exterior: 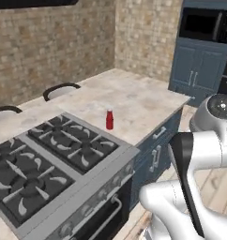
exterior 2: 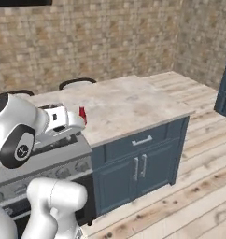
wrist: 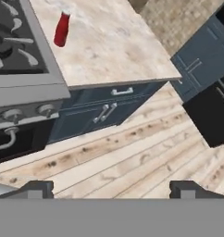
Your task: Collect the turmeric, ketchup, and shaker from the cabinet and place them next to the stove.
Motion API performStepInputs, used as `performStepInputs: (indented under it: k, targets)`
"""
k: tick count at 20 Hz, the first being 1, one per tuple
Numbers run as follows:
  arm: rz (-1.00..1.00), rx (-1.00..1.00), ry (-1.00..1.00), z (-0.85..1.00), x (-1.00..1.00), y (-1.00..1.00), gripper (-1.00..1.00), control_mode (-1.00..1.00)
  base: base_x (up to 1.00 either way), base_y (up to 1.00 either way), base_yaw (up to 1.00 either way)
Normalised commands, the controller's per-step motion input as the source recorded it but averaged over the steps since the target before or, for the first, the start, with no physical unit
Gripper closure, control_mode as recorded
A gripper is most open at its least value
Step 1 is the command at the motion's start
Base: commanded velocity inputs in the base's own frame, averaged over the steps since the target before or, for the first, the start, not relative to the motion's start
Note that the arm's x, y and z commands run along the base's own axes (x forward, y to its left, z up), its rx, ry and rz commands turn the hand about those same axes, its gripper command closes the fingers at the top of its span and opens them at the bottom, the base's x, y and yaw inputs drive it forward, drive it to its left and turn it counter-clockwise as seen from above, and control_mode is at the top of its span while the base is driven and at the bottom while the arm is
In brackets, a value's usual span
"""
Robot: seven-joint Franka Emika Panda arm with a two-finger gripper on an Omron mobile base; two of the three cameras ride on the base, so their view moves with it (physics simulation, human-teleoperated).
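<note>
Nearest the hand camera, the tool [wrist: 112, 189] is seen with its two dark fingertips [wrist: 37, 188] set wide apart, nothing held between them. Beneath it the pale wooden floor [wrist: 132, 157] is spread out, well clear of the desk. Beyond the floor, blue-grey drawers [wrist: 116, 92] with small handles are seen under the edge of the desk [wrist: 118, 51], whose marbled pale top is bare apart from one item. The ketchup [wrist: 62, 29] is seen upright on the desk, just beside the right edge of the stove [wrist: 21, 55]; in the left base view the ketchup [exterior: 109, 120] is likewise placed near the stove [exterior: 49, 159], apart from the grates. In the right base view it [exterior 2: 81, 115] is partly hidden behind the white arm. A tall blue-grey cupboard unit [exterior: 200, 70] with a dark microwave above it is seen at the far side of the room, its doors shut.
</note>
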Motion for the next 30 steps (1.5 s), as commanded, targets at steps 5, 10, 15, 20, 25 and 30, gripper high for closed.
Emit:
performStepInputs:
  k: [5,10,15,20,25,30]
  targets:
    - [0.00,0.00,0.00,0.00,0.00,0.00,-1.00,1.00,-0.02,0.00,-0.73]
    - [0.00,0.00,0.00,0.00,0.00,0.00,-1.00,1.00,0.00,0.00,-0.74]
    - [0.00,0.00,0.00,0.00,0.00,0.00,-1.00,1.00,0.00,0.00,-0.75]
    - [0.00,0.00,0.00,0.00,0.00,0.00,-1.00,1.00,0.03,0.00,-0.75]
    - [0.00,0.00,0.00,0.00,0.00,0.00,-1.00,1.00,0.12,0.00,-0.74]
    - [0.00,0.00,0.00,0.00,0.00,0.00,-1.00,1.00,0.26,0.00,-0.70]
